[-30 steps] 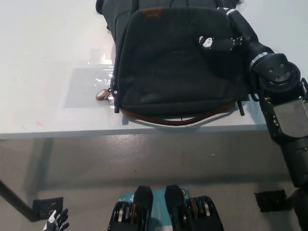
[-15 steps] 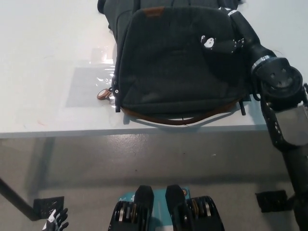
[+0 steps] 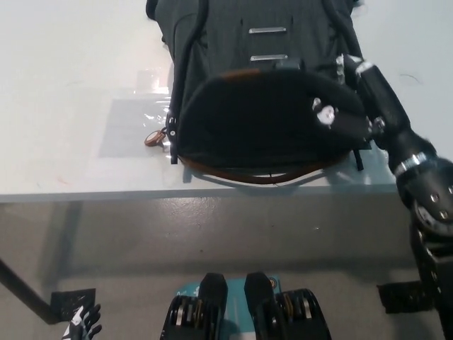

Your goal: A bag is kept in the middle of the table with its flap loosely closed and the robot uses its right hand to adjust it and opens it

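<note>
A dark grey bag [image 3: 262,28] lies in the middle of the white table [image 3: 64,142]. Its flap [image 3: 248,124], with a brown tag on its edge, is lifted off the body and folded toward the table's front edge. Behind it the bag's front shows, with two metal bars [image 3: 267,30]. My black right hand [image 3: 345,120] is on the flap's right side, shut on it, and the forearm runs off to the lower right. A brown strap [image 3: 262,177] curves along the bag's near edge. My white left hand [image 3: 83,324] hangs at the lower left, below the table, holding nothing.
A small round brown tag [image 3: 151,139] hangs at the bag's left side. A clear plastic sheet [image 3: 134,106] lies on the table to the left of the bag. The table's front edge [image 3: 85,193] runs just below the bag, with grey floor beneath.
My right hand has moved toward the table's front with the flap in it. The flap has come up off the bag and folded forward, uncovering the bag's front and its metal bars.
</note>
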